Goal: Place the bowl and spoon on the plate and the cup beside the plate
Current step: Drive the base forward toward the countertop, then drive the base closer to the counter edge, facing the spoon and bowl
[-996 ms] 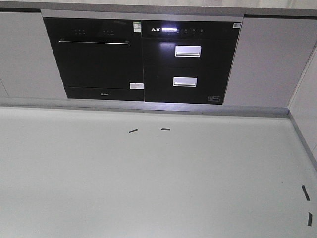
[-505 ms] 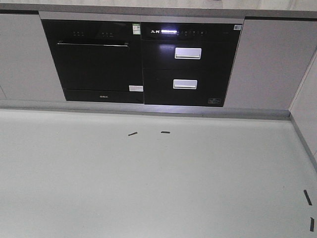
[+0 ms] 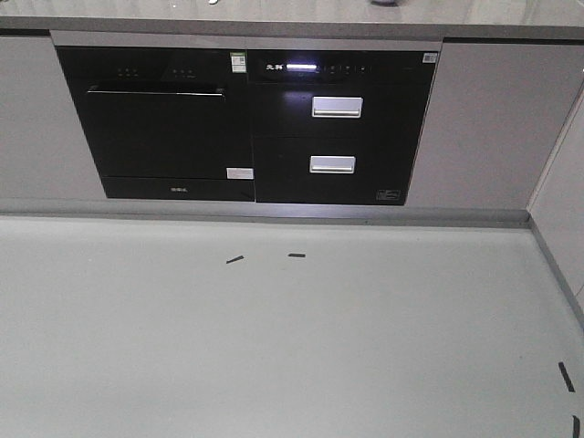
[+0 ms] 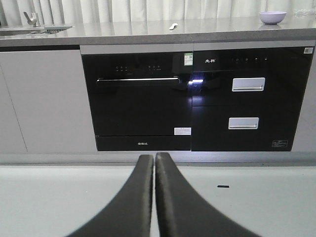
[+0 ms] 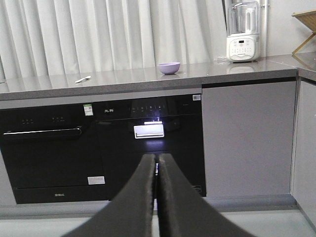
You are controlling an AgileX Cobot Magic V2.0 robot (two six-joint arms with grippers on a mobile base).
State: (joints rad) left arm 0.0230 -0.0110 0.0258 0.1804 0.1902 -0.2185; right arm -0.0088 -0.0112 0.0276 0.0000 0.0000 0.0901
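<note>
The lavender bowl (image 4: 272, 18) sits on the grey countertop (image 4: 123, 34) at the far right in the left wrist view, and mid-counter (image 5: 169, 67) in the right wrist view. The pale spoon (image 4: 173, 26) lies flat on the counter to the left of the bowl, well apart from it (image 5: 82, 79). My left gripper (image 4: 154, 157) is shut with nothing in it, low above the floor and far short of the counter. My right gripper (image 5: 157, 158) is shut and empty too, pointing at the cabinet front below the bowl. The plate and the cup are out of view.
Black built-in appliances (image 3: 246, 123) fill the cabinet front under the counter. A sink with a tap (image 4: 32, 19) is at the counter's left end. A white blender (image 5: 242, 30) and a wooden rack (image 5: 306, 24) stand at the right. Tape marks (image 3: 235, 259) lie on the floor; a side cabinet (image 3: 561, 210) closes the right.
In the front view the cabinets have slid down and to the left, and more of the countertop edge shows at the top. The camera view has shifted.
</note>
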